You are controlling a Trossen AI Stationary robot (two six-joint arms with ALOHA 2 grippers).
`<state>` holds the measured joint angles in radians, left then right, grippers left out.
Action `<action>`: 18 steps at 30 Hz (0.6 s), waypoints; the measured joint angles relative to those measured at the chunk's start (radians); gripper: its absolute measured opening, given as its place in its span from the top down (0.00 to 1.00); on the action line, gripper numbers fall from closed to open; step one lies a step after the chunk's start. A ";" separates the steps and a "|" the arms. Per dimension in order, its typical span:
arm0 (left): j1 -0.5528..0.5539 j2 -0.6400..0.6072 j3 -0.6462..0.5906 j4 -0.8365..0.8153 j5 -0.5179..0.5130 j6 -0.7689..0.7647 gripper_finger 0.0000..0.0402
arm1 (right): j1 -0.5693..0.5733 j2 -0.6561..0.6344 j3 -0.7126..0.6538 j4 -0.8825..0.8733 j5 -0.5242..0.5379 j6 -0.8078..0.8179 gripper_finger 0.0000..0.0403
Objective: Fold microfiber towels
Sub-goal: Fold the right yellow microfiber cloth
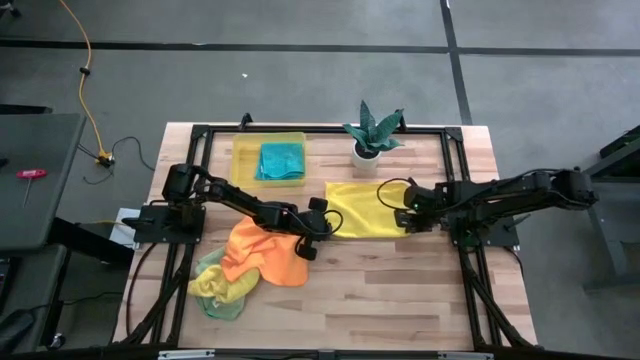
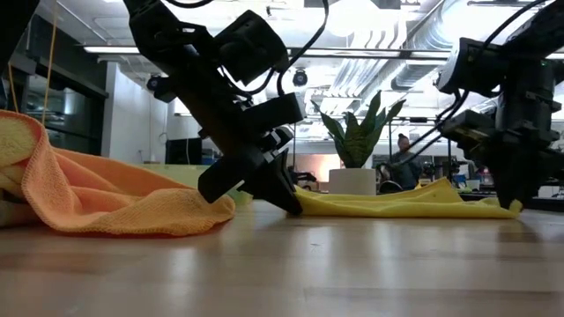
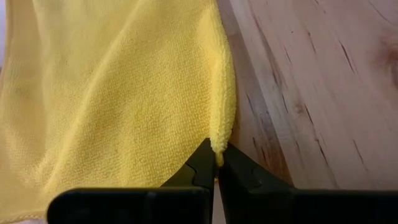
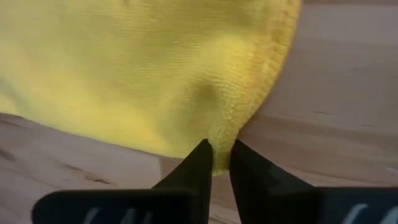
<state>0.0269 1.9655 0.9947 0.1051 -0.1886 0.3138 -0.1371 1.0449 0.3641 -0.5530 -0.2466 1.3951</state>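
Left claw (image 3: 217, 163) pinching yellow towel (image 1: 362, 208) edge, right claw (image 4: 215, 158) clamped on opposite corner

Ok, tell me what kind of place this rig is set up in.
Probably an open-plan lab or office workshop. The low view shows exposed ceiling ducts and a person at desks behind the table; from above, a wooden workbench stands on grey concrete floor.

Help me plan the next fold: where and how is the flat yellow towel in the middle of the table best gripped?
Probably at its near corners, pinching the hem. The yellow towel lies flat, so only its raised edges offer a bite. The left gripper already pinches the hem on its own side, coming down at a slant from above; the right gripper has the opposite corner between its fingers.
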 joint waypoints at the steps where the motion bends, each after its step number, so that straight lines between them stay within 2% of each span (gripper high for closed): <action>1: 0.000 0.000 0.000 0.000 0.000 0.000 1.00 | 0.000 0.000 0.000 -0.007 0.000 -0.008 0.91; 5: 0.000 0.000 0.000 -0.003 -0.005 0.002 1.00 | 0.000 0.000 0.000 -0.036 -0.017 -0.036 0.98; 11: 0.001 -0.019 0.000 -0.053 -0.003 -0.047 1.00 | 0.000 -0.021 0.000 -0.042 -0.082 -0.064 0.99; 18: 0.001 -0.096 0.000 -0.198 0.115 -0.183 1.00 | 0.000 -0.106 0.002 -0.038 -0.216 -0.078 1.00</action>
<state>0.0277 1.8691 0.9943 -0.0932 -0.0733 0.1303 -0.1368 0.9388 0.3656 -0.5907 -0.4631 1.3166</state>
